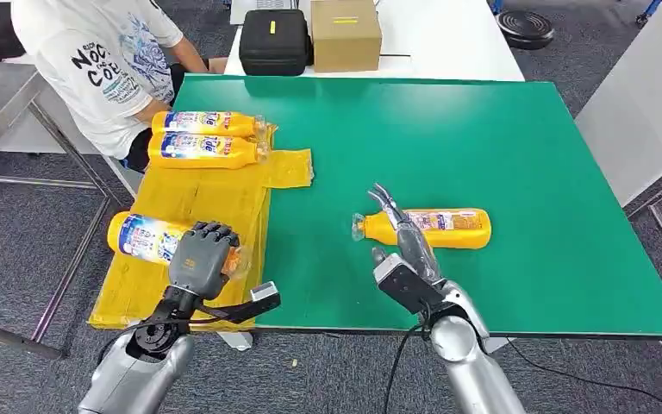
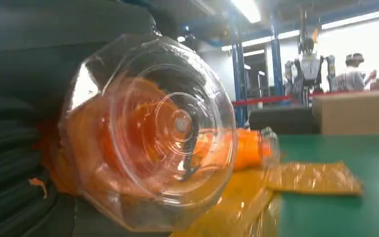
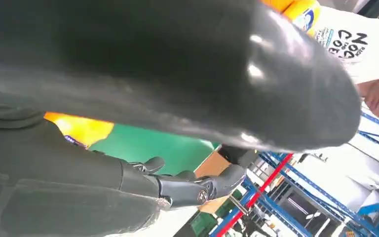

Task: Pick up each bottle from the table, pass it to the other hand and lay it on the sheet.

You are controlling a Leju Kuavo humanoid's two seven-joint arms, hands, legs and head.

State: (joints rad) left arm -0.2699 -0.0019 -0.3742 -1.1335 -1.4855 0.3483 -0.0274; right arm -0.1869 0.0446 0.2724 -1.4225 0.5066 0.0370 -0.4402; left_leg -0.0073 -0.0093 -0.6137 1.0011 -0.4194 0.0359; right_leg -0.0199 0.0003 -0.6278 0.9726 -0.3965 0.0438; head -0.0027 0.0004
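1. Underfoot, grey carpet; a green table (image 1: 500, 172) carries a yellow sheet (image 1: 198, 203) over its left edge, with a black case (image 1: 274, 40) and a cardboard box (image 1: 345, 33) on a white table beyond.
2. A person (image 1: 108, 60) in a white printed shirt sits at the far left corner.
3. Two bottles (image 1: 207, 136) lie side by side at the sheet's far end, long axes across the table, caps to the right.
4. The left hand (image 1: 200, 259) has its fingers wrapped over a third bottle (image 1: 146, 237) on the sheet's near end, cap to the right.
5. A fourth bottle (image 1: 444, 228) lies on the green, cap to the left; the right hand (image 1: 405, 250), fingers extended, reaches beside its neck, contact unclear.
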